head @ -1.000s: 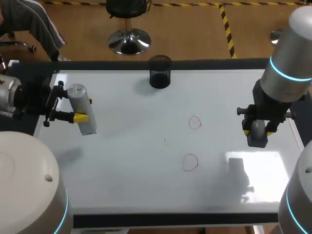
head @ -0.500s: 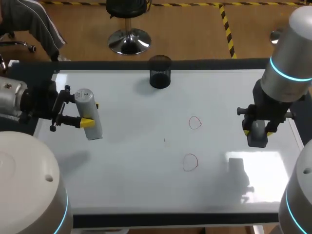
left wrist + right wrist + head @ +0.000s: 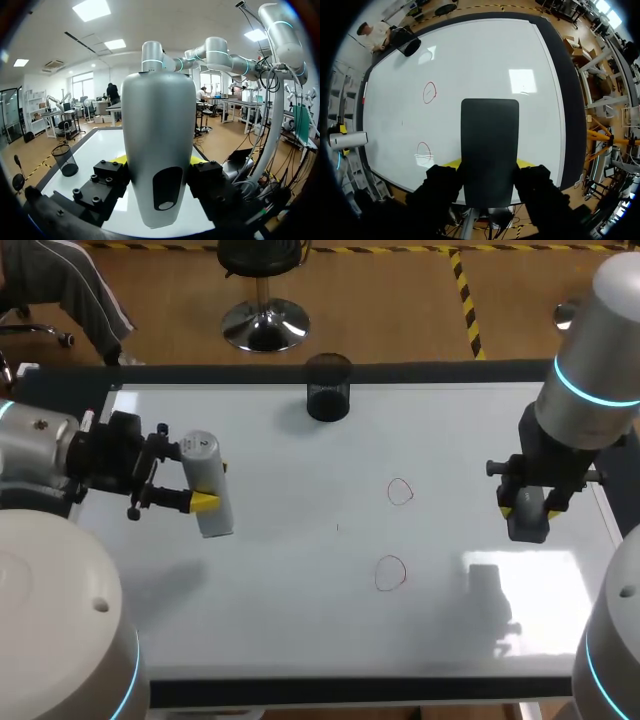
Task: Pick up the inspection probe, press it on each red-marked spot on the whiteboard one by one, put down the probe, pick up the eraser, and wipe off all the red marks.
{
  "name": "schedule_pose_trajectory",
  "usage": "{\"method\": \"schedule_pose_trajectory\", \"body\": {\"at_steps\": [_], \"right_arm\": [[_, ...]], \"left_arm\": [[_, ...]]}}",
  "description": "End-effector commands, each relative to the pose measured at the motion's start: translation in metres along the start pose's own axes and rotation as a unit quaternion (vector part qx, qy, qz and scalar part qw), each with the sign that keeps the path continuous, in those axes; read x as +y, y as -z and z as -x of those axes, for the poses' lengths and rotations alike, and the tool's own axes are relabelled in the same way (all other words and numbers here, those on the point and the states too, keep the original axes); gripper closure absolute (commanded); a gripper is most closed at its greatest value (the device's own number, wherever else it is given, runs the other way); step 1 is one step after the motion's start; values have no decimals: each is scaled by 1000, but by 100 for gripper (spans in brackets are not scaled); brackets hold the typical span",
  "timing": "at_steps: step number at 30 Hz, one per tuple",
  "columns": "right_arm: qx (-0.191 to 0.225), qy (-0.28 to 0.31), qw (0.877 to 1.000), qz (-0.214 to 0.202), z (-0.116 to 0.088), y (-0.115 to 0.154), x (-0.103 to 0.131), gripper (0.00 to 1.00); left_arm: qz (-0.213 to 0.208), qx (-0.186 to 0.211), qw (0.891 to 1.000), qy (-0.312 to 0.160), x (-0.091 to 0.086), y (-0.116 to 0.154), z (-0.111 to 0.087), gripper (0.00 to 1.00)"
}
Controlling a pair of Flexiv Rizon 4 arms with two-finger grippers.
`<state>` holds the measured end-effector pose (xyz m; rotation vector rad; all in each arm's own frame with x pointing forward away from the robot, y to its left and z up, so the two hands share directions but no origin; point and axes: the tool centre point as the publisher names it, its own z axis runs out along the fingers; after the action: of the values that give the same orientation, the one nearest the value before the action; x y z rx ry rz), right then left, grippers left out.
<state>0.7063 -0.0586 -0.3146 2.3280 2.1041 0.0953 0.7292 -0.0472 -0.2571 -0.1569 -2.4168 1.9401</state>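
Our probe [image 3: 208, 490], a smooth silver-grey cylinder with a dark oval window, has slid closer to the black cup [image 3: 328, 387] over the whiteboard [image 3: 300, 600], clamped in our left end effector [image 3: 212, 486]. Well off to the cup's other side, our right end effector [image 3: 527, 510] stays put, gripping the dark eraser [image 3: 489, 150].
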Motion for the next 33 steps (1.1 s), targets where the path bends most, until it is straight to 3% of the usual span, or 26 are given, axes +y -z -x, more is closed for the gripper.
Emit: {"method": "schedule_pose_trajectory", "body": {"at_steps": [1, 15, 33], "right_arm": [[2, 1, 1000, 0, 1, 0, 0, 100], [2, 1, 1000, 0, 1, 0, 0, 100], [2, 1, 1000, 0, 1, 0, 0, 100]], "left_arm": [[-3, 1, 1000, -4, -1, -12, 0, 100], [-6, 16, 1000, 7, 10, -59, 0, 100], [2, 9, 1000, 5, -8, -109, -17, 100]]}}
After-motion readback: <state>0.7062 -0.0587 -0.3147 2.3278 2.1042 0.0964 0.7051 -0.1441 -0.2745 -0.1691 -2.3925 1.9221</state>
